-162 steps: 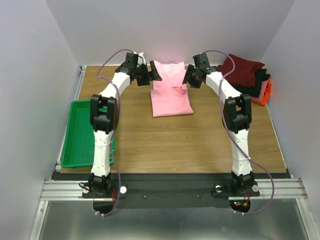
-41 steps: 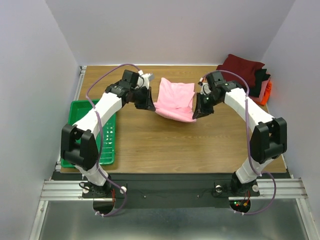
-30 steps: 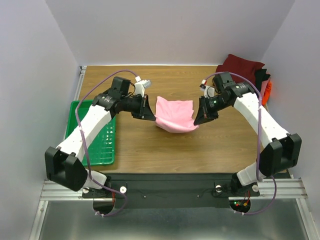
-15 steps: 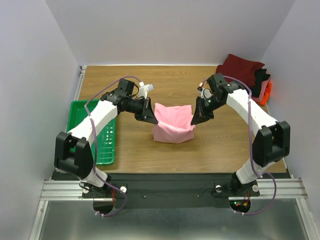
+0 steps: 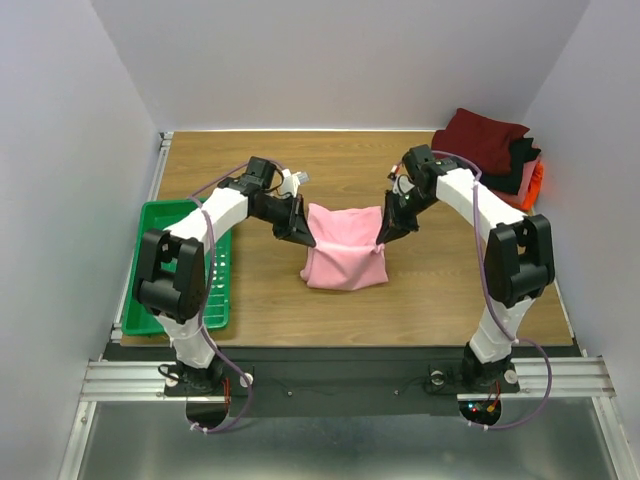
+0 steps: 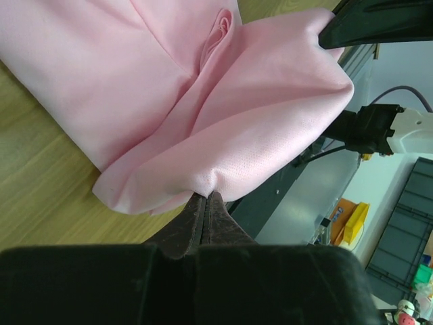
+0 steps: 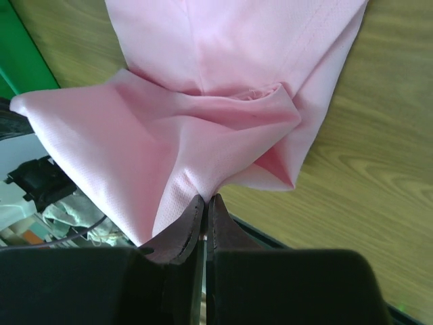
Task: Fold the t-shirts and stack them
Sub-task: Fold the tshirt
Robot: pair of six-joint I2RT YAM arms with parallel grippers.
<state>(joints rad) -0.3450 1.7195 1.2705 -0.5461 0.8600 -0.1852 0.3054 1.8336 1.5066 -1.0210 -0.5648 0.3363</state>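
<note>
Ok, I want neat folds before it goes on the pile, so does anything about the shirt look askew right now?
Slightly. The plain light pink cloth t-shirt, pinched at two corners by the left gripper and right gripper, sags between them, and a bunched pucker sits at the right gripper's fingertips. Nothing looks damaged.

Both your arms reach in toward mid-table, elbows out, wrists turned inward to face each other. Your left gripper [image 5: 306, 236] and right gripper [image 5: 381, 236] are each pinched tight on the shirt [image 5: 345, 258].
</note>
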